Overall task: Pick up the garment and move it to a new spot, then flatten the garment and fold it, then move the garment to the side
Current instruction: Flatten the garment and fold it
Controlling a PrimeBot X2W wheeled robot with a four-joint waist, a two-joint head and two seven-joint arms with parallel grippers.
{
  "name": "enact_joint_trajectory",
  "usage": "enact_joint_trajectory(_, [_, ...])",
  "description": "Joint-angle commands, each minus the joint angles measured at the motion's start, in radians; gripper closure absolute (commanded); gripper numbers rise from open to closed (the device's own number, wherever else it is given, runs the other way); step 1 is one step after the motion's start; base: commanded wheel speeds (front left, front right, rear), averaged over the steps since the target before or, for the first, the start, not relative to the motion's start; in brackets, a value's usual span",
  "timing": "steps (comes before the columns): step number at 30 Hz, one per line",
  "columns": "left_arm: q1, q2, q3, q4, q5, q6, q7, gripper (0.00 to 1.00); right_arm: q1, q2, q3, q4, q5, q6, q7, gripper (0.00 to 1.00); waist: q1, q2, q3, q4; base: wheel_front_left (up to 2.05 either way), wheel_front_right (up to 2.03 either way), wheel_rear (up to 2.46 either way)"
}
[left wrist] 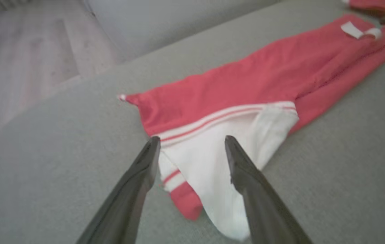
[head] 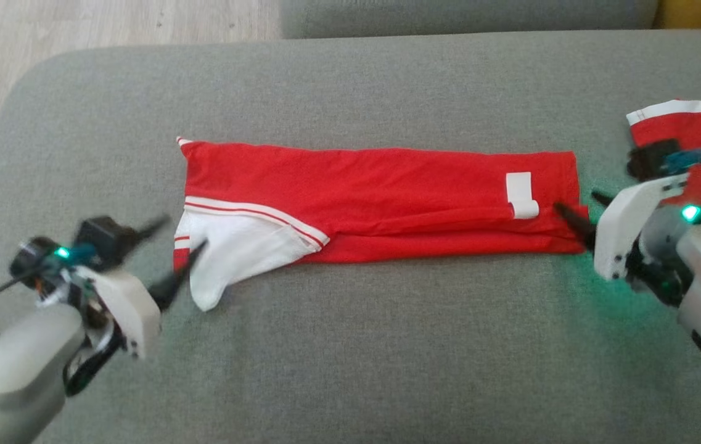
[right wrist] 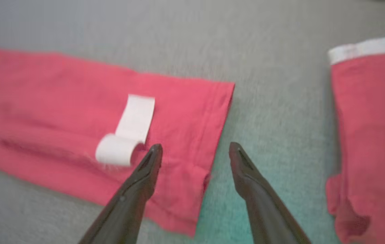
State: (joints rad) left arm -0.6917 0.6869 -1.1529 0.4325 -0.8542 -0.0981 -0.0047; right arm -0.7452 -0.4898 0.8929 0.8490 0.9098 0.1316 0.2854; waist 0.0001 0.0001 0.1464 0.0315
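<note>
We see the red garment (head: 381,197) lying on the grey upholstered seat (head: 350,345), folded lengthwise into a long narrow strip that runs from left to right across the middle of the head view. At its left end a white part (head: 233,253) edged with red-and-white stripes spills out from under the fold and hangs a little below the strip's lower edge. Near the right end a white label (head: 521,194) sits on top of the red cloth, its lower end curled into a roll. Our left claw (head: 185,230) is at the left end, released, its two dark fingers spread wide; in the left wrist view their tips stand to either side of the white part, and we cannot tell whether they touch it. Our right claw (head: 575,201) is at the right end, also released and holding nothing: in the right wrist view one finger reaches over the hem just beside the label and the other over bare seat. A second red garment (head: 695,132) with a white band lies apart on the far right. Pale wooden floor (head: 79,24) shows at the upper left.
</note>
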Motion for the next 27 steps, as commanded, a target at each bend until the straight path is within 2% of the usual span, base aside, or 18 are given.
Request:
enact_joint_trajectory(1, [-0.043, 0.038, 0.092, -0.017, -0.011, 0.043, -0.062, 0.00, -0.018, -0.017, -0.045, -0.021, 0.023, -0.001, -0.074, 0.00, -0.0001, -0.0001, -0.011, 0.000, 0.00, 0.00, 0.00])
enact_joint_trajectory(5, [-0.029, -0.002, 0.178, -0.025, -0.041, 0.134, -0.199, 0.00, -0.021, 0.034, -0.138, -0.058, 0.077, -0.001, -0.238, 0.00, -0.0001, -0.0001, -0.032, -0.004, 0.00, 0.00, 0.00])
enact_joint_trajectory(8, [0.004, -0.048, 0.276, -0.055, -0.071, 0.210, -0.249, 0.00, -0.002, 0.062, -0.171, -0.084, 0.051, -0.001, -0.378, 0.00, -0.0001, -0.0001, -0.051, -0.008, 0.00, 0.00, 0.00])
enact_joint_trajectory(11, [0.063, -0.108, 0.449, -0.143, -0.043, 0.281, -0.256, 0.00, 0.029, 0.105, -0.217, -0.093, 0.014, -0.001, -0.503, 0.00, -0.0001, -0.0001, -0.066, -0.013, 0.00, 0.00, 0.00])
enact_joint_trajectory(14, [0.186, -0.192, 0.631, -0.248, 0.048, 0.320, -0.257, 0.00, 0.070, 0.155, -0.300, -0.109, -0.051, -0.001, -0.544, 0.00, -0.0001, -0.0001, -0.077, -0.020, 0.00, 0.00, 0.00])
enact_joint_trajectory(17, [0.320, -0.288, 0.768, -0.323, 0.148, 0.324, -0.257, 0.00, 0.146, 0.215, -0.470, -0.209, -0.178, -0.001, -0.546, 0.00, -0.0001, -0.0001, -0.080, -0.027, 0.00, 0.00, 0.00])
enact_joint_trajectory(18, [0.320, -0.288, 0.768, -0.323, 0.148, 0.324, -0.257, 0.00, 0.146, 0.215, -0.470, -0.209, -0.178, -0.001, -0.546, 0.00, -0.0001, -0.0001, -0.080, -0.027, 0.00, 0.00, 0.00])
enact_joint_trajectory(20, [0.408, -0.356, 0.838, -0.355, 0.217, 0.315, -0.257, 0.00, 0.232, 0.273, -0.580, -0.287, -0.282, -0.001, -0.547, 0.00, -0.0001, -0.0001, -0.079, -0.030, 0.00, 0.00, 0.00])
enact_joint_trajectory(23, [0.519, -0.431, 0.899, -0.369, 0.327, 0.283, -0.257, 0.00, 0.360, 0.363, -0.698, -0.372, -0.418, -0.001, -0.547, 0.00, -0.0001, -0.0001, -0.075, -0.032, 0.00, 0.00, 0.00])
enact_joint_trajectory(26, [0.591, -0.498, 0.964, -0.385, 0.412, 0.248, -0.257, 0.00, 0.452, 0.410, -0.757, -0.430, -0.528, -0.001, -0.547, 0.00, -0.0001, -0.0001, -0.069, -0.030, 0.00, 0.00, 0.00])
enact_joint_trajectory(27, [0.623, -0.538, 0.997, -0.390, 0.457, 0.216, -0.257, 0.00, 0.491, 0.426, -0.781, -0.450, -0.572, -0.001, -0.547, 0.00, -0.0001, -0.0001, -0.063, -0.025, 0.00, 0.00, 0.00])
